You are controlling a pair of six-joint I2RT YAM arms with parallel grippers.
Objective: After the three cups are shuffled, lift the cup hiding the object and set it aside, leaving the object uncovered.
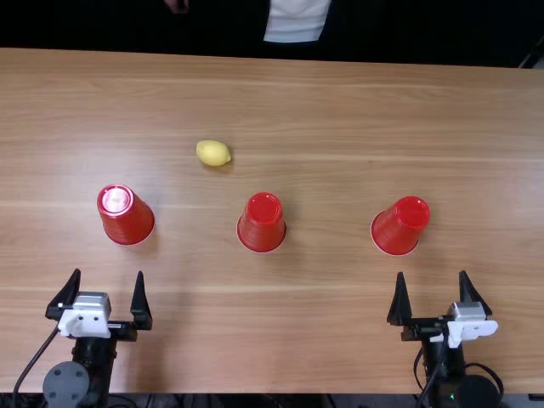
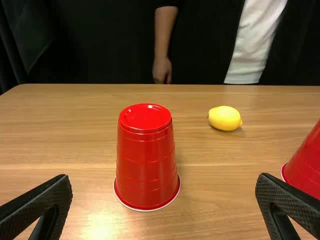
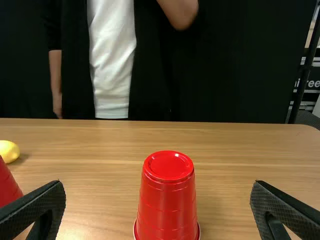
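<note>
Left gripper (image 1: pixel 107 277) at near table edge: flat black fingers spread wide, nothing held. Right gripper (image 1: pixel 431 277) same, wide, empty. Beyond, three upturned red plastic cups in row, well apart: left cup (image 1: pixel 123 214), middle cup (image 1: pixel 262 221), right cup (image 1: pixel 401 224). Farther, small yellow lemon-shaped object (image 1: pixel 213 153) uncovered, between left and middle cups. Judgement: hiding not yet done; wait, track covering cup, then lift straight up. Light brown wooden table (image 1: pixel 382 110); dark backdrop behind.

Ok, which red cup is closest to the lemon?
The middle cup: the lemon lies beyond it, slightly left; the left cup and the right cup stand farther off.
</note>
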